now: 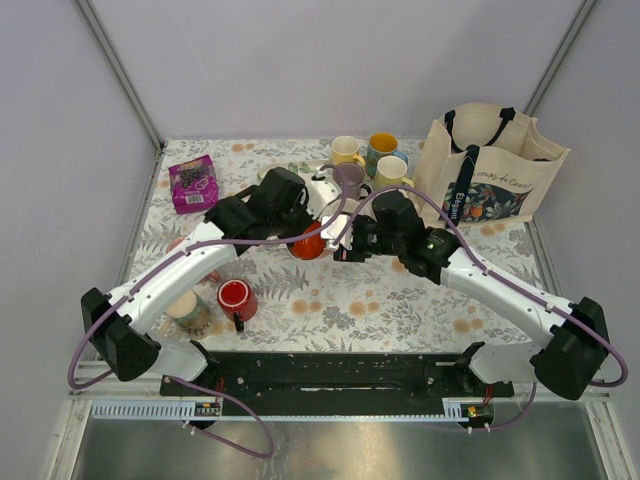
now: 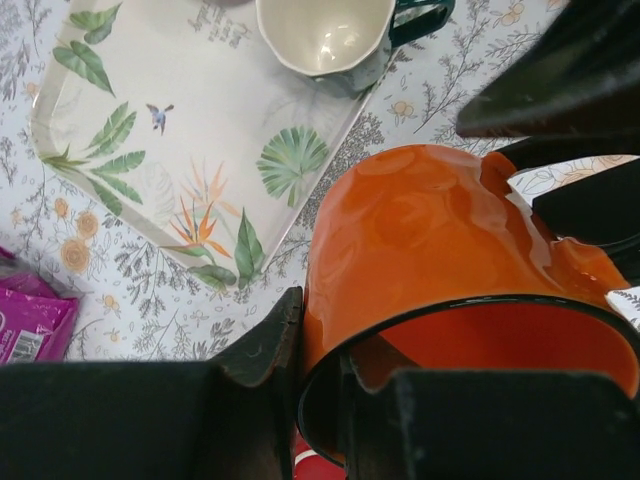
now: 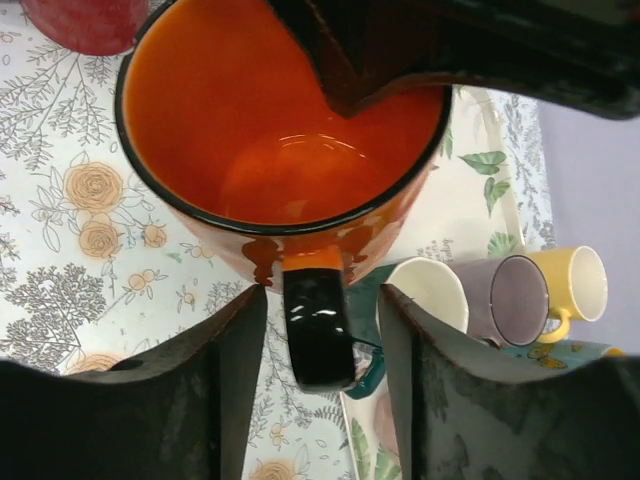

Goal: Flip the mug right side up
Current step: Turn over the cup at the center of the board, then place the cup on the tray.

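My left gripper (image 2: 320,370) is shut on the rim of an orange mug with a black rim and handle (image 2: 420,230), one finger inside and one outside. It holds the mug tilted above the table in the top view (image 1: 310,245). My right gripper (image 3: 320,335) is open, its jaws on either side of the mug's black handle (image 3: 318,330) without touching it. The mug's orange inside (image 3: 280,130) faces the right wrist camera. The dusty salmon-pink mug is mostly hidden under my left arm; only a pinkish edge (image 1: 179,244) shows.
A leaf-print tray (image 2: 150,130) lies behind with a teal mug (image 2: 325,35) at its edge. Mauve (image 3: 515,300) and yellow (image 3: 580,285) mugs stand further back. A tote bag (image 1: 490,170), a purple packet (image 1: 193,183), a red mug (image 1: 235,298) and a beige mug (image 1: 190,312) are also on the table.
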